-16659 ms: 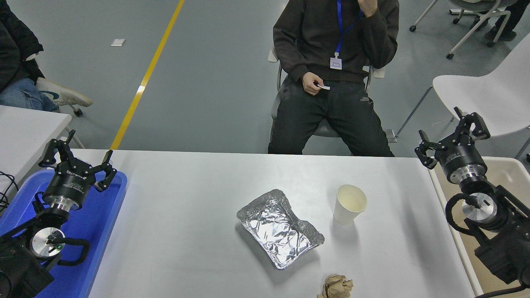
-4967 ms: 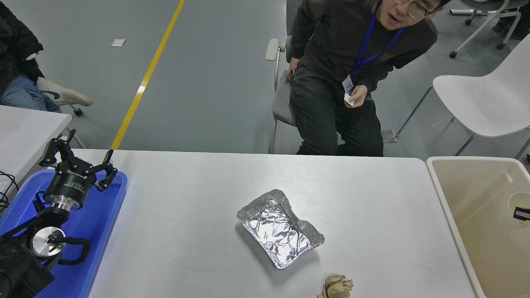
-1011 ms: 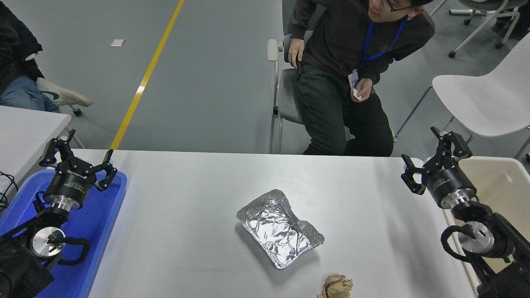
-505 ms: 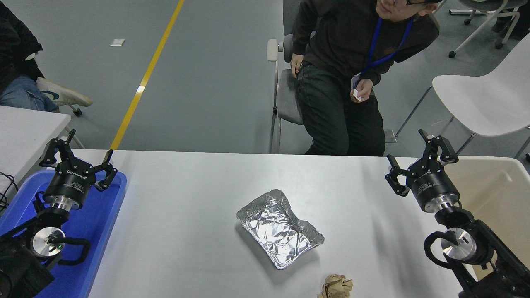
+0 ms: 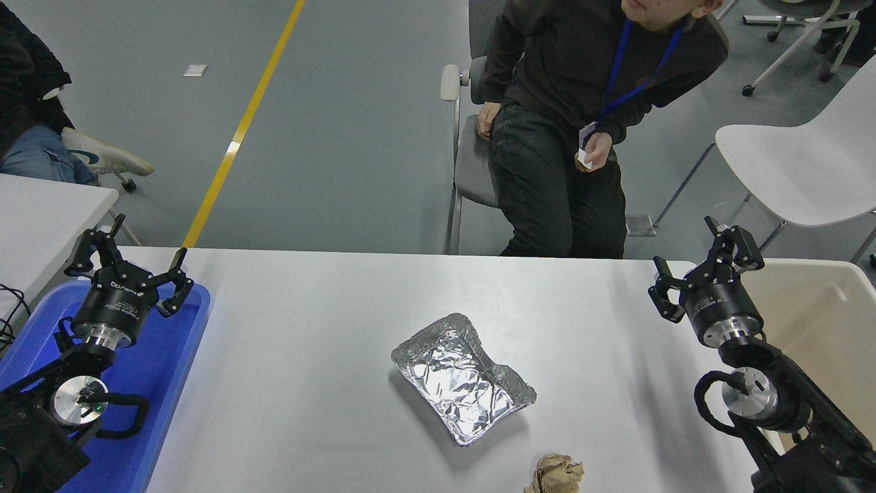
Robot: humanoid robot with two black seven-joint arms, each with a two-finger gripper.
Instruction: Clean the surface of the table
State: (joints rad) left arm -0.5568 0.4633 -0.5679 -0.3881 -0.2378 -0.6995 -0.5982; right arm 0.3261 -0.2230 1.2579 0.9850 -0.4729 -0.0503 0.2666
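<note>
Crinkled foil bag (image 5: 463,378) sits mid table surface (image 5: 308,356) — looks light and flimsy, so I'd pinch a corner gently. Paper wad (image 5: 556,474) lies at the near edge. Right gripper (image 5: 705,274) hovers spread and empty; left gripper (image 5: 130,263) parked, also spread.

The table (image 5: 308,383) is matt white and smooth, and at its middle lies a bag (image 5: 462,376) of crinkled, shiny metal foil. Nearer than the foil bag, at the table's near edge, sits a wad (image 5: 556,474) of rough brown paper. Left of the table is a glossy blue plastic bin (image 5: 161,370); right of it is a smooth cream plastic tub (image 5: 821,322), and the grippers (image 5: 705,270) look like matt black plastic over polished metal wrists.
</note>
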